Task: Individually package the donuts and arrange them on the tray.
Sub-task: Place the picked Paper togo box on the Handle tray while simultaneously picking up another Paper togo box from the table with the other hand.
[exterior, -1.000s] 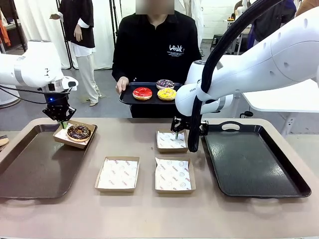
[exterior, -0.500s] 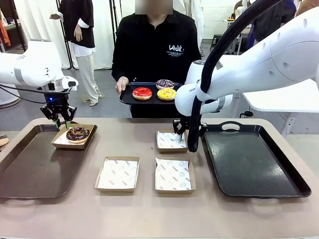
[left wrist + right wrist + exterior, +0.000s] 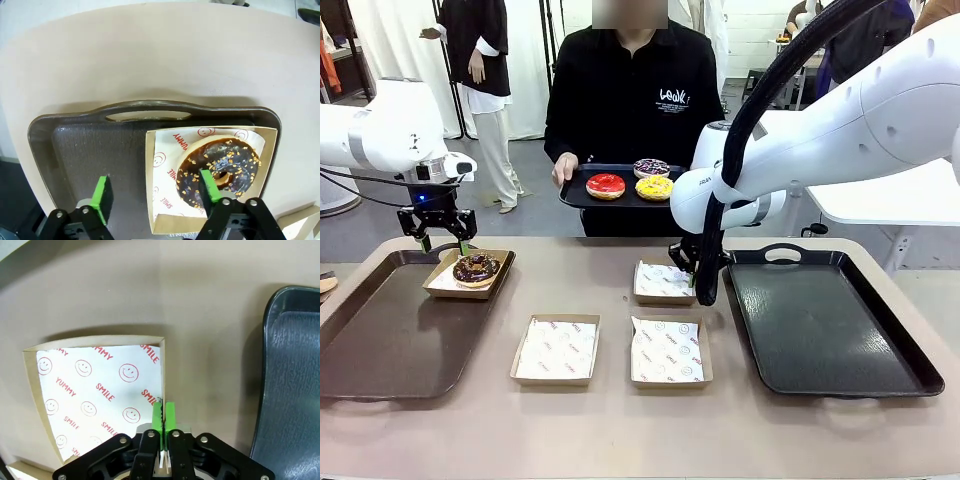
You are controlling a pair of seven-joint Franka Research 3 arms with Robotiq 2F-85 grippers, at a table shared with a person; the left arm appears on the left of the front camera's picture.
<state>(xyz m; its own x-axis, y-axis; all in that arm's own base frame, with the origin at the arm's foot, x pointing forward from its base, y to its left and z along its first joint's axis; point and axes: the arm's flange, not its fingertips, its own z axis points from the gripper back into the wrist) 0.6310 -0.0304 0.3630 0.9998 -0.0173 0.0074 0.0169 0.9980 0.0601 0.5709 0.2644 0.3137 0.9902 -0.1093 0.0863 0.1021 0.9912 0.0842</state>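
Right wrist view: my right gripper (image 3: 163, 409) is pinching three o'clock box wall (image 3: 162, 365), likely for dragging; left gripper (image 3: 154, 177) gaping over donut (image 3: 241, 167)

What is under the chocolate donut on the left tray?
The chocolate donut lies on white paper with red print, lining an open cardboard box that stands on the dark tray. The paper's middle is covered by the donut.

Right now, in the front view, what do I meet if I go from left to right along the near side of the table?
Brown tray → empty paper box → second empty paper box → black tray.
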